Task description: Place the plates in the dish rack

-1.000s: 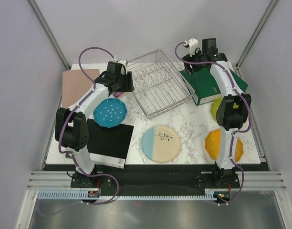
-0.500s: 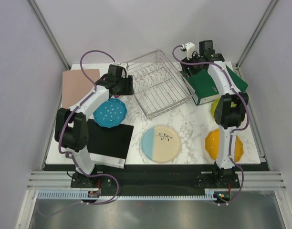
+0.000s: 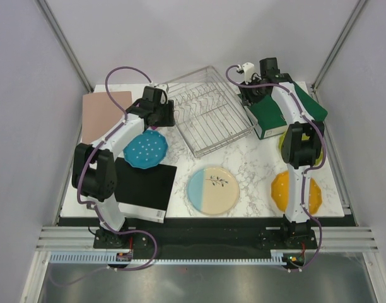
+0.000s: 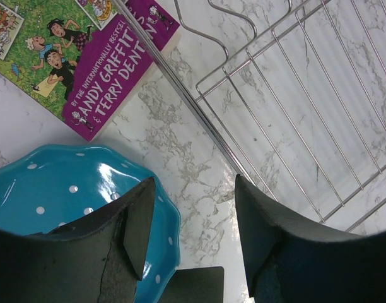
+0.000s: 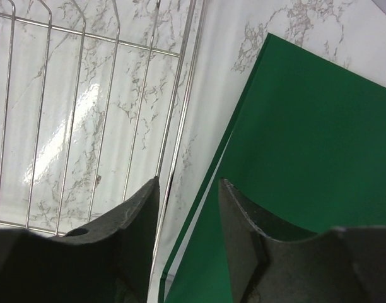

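Observation:
The silver wire dish rack stands empty at the back centre of the table. The blue dotted plate lies left of it. The cream-and-light-blue plate lies at the front centre. The orange plate and the green plate lie on the right, partly hidden by my right arm. My left gripper is open and empty, between the blue plate and the rack's left edge. My right gripper is open and empty over the rack's right edge.
A green book lies right of the rack, also in the right wrist view. A black notebook lies at the front left and a pink board at the back left. A purple book lies beside the rack.
My right gripper has moved a little left and toward the front, to the rack's right edge. My left gripper has barely moved. The plates have not moved.

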{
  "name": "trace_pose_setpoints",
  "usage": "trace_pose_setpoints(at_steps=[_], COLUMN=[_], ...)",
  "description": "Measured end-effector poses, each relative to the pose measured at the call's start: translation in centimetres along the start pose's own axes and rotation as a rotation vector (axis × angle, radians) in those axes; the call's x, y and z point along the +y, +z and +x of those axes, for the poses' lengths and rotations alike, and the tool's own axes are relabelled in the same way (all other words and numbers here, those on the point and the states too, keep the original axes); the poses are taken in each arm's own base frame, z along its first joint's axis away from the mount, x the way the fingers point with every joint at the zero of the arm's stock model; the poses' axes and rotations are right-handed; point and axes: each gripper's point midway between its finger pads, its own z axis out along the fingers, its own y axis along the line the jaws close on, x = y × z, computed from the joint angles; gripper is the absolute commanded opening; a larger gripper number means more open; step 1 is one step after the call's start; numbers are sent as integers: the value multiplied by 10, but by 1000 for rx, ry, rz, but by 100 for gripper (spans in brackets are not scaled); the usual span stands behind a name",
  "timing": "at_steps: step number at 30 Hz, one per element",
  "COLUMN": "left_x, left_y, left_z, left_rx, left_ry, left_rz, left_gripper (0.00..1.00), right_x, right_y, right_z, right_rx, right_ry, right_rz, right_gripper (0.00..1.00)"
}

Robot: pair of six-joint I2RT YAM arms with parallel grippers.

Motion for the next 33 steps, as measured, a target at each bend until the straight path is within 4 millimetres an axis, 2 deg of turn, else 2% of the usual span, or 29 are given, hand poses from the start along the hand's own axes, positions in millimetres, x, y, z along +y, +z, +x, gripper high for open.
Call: trace_pose_setpoints(at_steps=[7,10,11,13,14,17,22,28,33], left_x=[11,17,19,24,26,31,31,35,36], left_y=[2,5,6,10,12,17,32,57,68], left_z=[-2,-1,0,-1,-1,-5,-12,-26,-29], left_rx=[-6,-1,3,3,5,5,7,11,13], left_ry=[7,5,4,5,5,9,23,50,66], left_rz=[-38,-51,-58,-70,-76,-86,-87,-92,-93], left_gripper=[61,62,62,62,62,63,64,64,65], right_x=[8,10,11,11,11,12,14,22,30], right_y=[4,6,7,9,10,12,11,-5,-15], right_z=[3,8,10,12,14,17,18,35,46], right_rx=[17,39,44,53,58,69,51,77,95], right_ry=[-5,-4,-2,7,15,51,140,213,261], right_rz=[-9,-6,-5,-2,0,5,32,58,71], right_gripper=[47,40,31,21,13,0,0,0,0])
